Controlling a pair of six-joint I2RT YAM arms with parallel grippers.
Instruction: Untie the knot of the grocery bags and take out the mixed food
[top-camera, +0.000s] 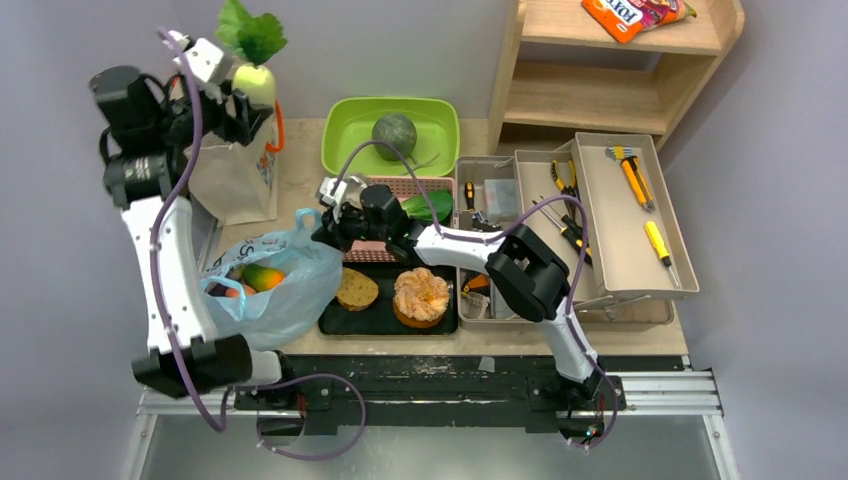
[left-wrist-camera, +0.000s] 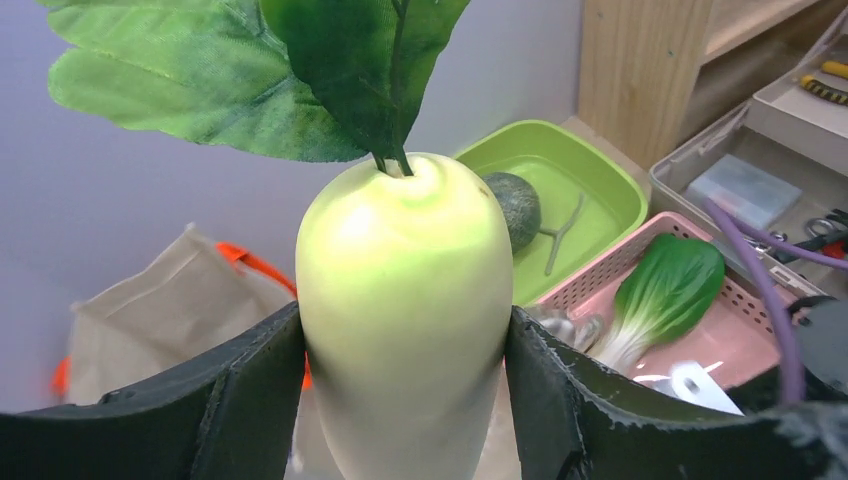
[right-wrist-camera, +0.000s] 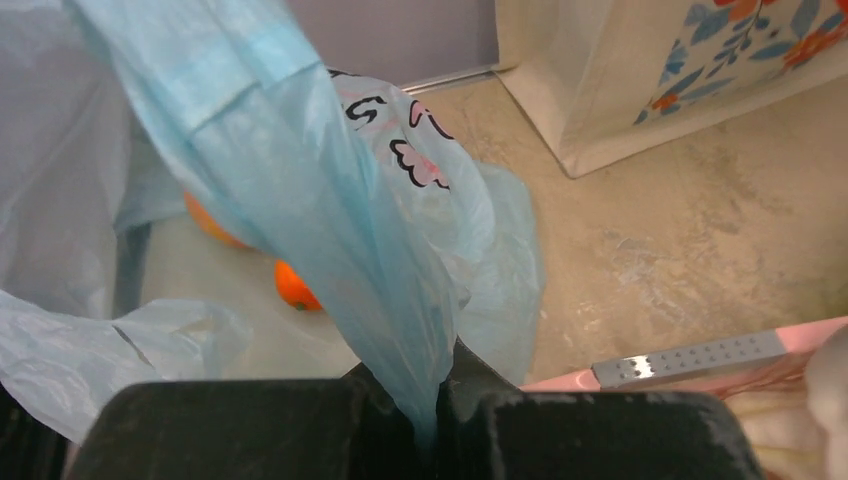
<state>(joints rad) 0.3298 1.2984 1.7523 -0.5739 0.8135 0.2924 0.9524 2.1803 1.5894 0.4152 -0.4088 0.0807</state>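
My left gripper is shut on the white radish, its pads pressing both sides. It holds the radish upright, leaves up, over the beige canvas tote at the back left. My right gripper is shut on a handle strip of the light-blue plastic bag, pulling it up and to the right. The bag gapes open at the front left, with a mango and an orange inside. The knot is not in view.
A green tray holds the melon. Leafy greens lie in a pink basket. A black tray carries the pastry and a bread slice. Grey tool boxes and a wooden shelf fill the right.
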